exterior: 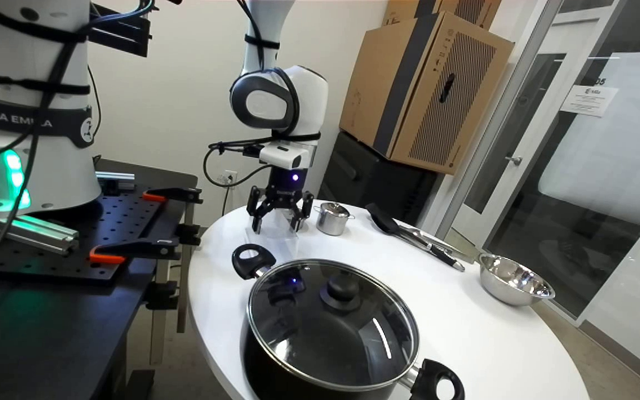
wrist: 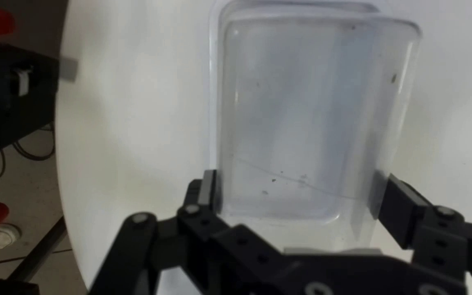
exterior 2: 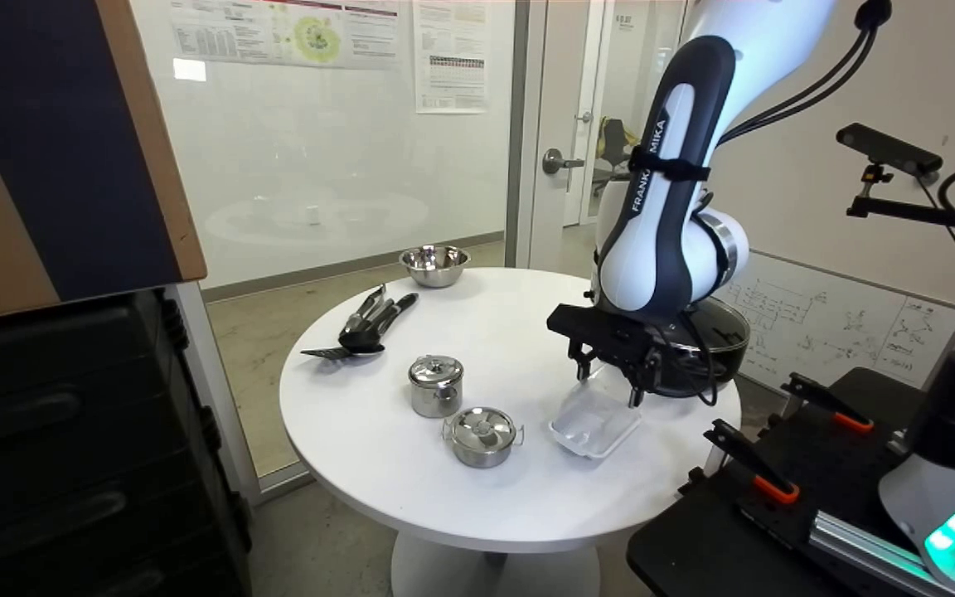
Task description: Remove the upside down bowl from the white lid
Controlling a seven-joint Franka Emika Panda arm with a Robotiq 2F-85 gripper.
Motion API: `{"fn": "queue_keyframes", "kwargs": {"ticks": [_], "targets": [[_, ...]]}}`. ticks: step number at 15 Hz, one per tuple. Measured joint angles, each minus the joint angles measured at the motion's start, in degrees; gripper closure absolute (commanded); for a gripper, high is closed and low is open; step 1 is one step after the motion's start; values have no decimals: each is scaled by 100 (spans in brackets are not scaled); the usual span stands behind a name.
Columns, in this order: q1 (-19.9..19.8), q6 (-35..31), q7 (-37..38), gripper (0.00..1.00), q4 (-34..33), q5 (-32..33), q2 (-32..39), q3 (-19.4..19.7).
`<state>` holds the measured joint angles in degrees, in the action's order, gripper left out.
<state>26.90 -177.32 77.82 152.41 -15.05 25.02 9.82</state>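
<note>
A clear plastic container (wrist: 285, 114) sits on the white table, also in both exterior views (exterior: 276, 244) (exterior 2: 598, 427). A pale edge runs along its foot in an exterior view; whether that is its rim or a lid I cannot tell. My gripper (wrist: 301, 191) points down at it with its fingers wide apart, one on each side of its walls, near one end. It also shows in both exterior views (exterior: 276, 225) (exterior 2: 610, 388). The fingers are close to the walls; whether they touch is unclear. I see no small upside-down steel bowl in any view.
A big black pot (exterior: 331, 325) with a glass lid stands close to the gripper. A tall steel pot (exterior 2: 436, 388) and a low steel pot (exterior 2: 482, 437) stand beside the container. Utensils (exterior 2: 370, 325) and a wide steel bowl (exterior 2: 434, 267) lie near the table's far edge.
</note>
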Motion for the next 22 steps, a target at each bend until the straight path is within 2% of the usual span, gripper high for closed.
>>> {"fn": "queue_keyframes", "kwargs": {"ticks": [4,7,14,22], "targets": [[-367,80,0,35,228,-186,-480,-336],[-586,107,0,35,506,-189,-829,-412],[-925,111,0,35,625,-187,-1091,-428],[-988,108,106,35,297,-102,-1176,-266]]}}
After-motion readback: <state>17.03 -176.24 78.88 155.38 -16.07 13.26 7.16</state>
